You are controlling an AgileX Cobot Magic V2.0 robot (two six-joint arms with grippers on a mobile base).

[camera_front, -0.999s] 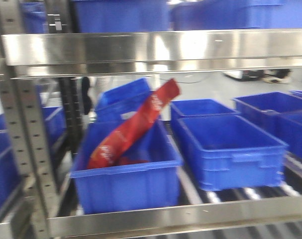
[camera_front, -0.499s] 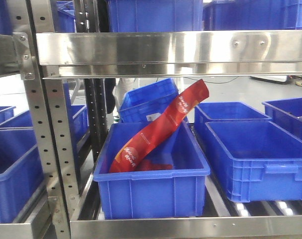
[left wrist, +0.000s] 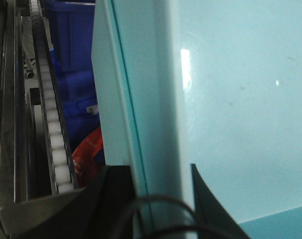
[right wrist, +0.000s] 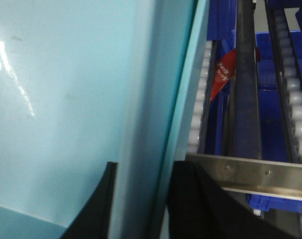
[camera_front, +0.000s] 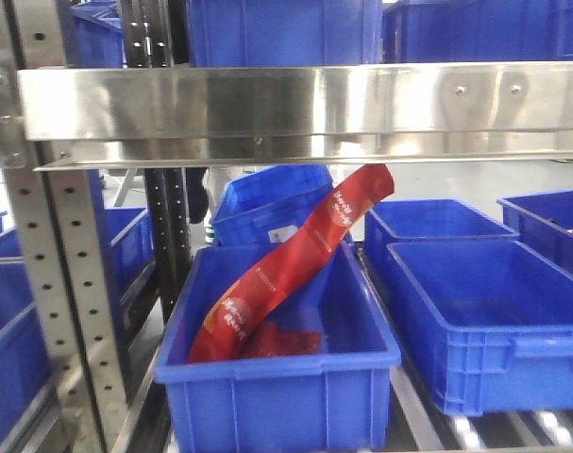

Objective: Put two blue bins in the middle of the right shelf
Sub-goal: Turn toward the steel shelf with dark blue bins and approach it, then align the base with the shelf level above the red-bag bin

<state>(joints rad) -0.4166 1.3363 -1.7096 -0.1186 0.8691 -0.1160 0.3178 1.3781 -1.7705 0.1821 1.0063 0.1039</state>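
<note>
Closer now to the brushed-steel shelf rail [camera_front: 295,102], I carry a pale sky-blue plastic bin [left wrist: 230,99], my left gripper [left wrist: 151,184] and right gripper [right wrist: 141,184] each clamping a rim, nothing shelved yet.

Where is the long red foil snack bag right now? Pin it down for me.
In the front-facing view, the long red foil snack bag leans diagonally in the front-left dark-blue plastic crate, its top under the shiny steel shelf rail; an empty dark-blue crate sits to the right.
</note>
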